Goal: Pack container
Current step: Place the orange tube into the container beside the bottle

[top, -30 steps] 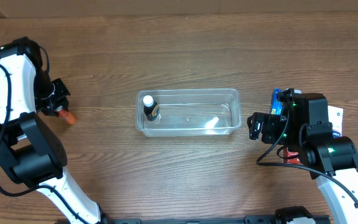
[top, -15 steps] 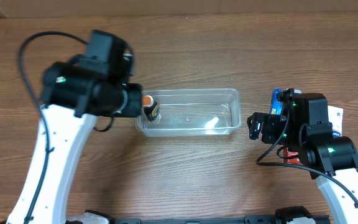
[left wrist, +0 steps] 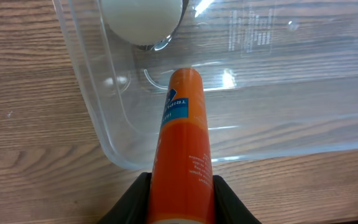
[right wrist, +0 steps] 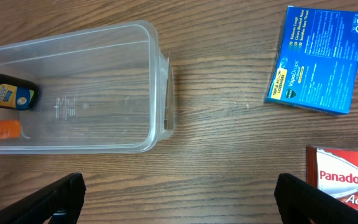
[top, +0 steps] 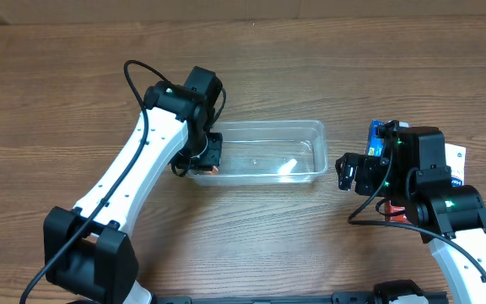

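The wooden table [top: 310, 67] fills every view. The container [top: 264, 123] is seen on it at the centre of the overhead frame. The left tool [top: 207, 156] is placed over the container's left end and is clamped around an orange tube [left wrist: 182, 137], whose tip is inside the container. The right tool [right wrist: 179, 199] is held wide apart, right of the container. A blue box [right wrist: 319, 59] and a red box [right wrist: 344, 180] are seen at the right edge of the right wrist frame. A dark bottle [right wrist: 6, 93] is seen inside the container, just beside the tube.
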Available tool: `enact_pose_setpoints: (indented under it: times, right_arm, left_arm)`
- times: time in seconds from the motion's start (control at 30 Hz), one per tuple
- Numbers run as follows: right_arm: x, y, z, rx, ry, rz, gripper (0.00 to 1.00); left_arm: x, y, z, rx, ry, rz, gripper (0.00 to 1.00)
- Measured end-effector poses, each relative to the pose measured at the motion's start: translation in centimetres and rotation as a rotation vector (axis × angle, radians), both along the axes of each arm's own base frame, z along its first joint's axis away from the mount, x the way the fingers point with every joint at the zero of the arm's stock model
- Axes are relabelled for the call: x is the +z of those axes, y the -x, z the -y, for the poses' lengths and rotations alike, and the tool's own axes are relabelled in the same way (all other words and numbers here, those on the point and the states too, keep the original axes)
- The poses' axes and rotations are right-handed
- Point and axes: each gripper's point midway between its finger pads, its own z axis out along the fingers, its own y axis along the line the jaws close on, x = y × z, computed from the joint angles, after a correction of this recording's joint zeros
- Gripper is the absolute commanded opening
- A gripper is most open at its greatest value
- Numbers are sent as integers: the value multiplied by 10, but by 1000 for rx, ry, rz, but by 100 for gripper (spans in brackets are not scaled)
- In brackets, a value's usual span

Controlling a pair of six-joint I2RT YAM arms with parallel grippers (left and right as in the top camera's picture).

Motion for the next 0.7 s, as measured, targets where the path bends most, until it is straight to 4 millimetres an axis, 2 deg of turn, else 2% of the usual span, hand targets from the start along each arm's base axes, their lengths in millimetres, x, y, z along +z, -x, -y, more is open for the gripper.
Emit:
enact_pose_setpoints:
  times: [0.07, 0.1, 0.17, 0.23, 0.47, 0.63, 0.7]
  right_arm:
    - [0, 0, 0, 0, 0, 0, 100]
    - [0, 0, 0, 1, 0, 0, 100]
    - [0, 0, 0, 1, 0, -2, 100]
    - [0, 0, 0, 0, 0, -2, 100]
    - [0, 0, 0, 0, 1, -2, 100]
    - [0, 0, 0, 0, 1, -2, 100]
    - [-2, 4, 1, -1, 2, -18, 100]
  left_arm:
    - [-1, 0, 0, 0, -4, -1, 17]
    - [-1, -1, -1, 0, -7, 0, 32]
    - [-1, -1, -2, 1, -15, 3, 53]
    - [-1, -2, -3, 13, -21, 5, 57]
    - [-1, -2, -3, 15, -22, 5, 53]
    - [4, -6, -2, 16, -18, 22, 63]
    - [28, -25, 5, 13, 15, 112, 78]
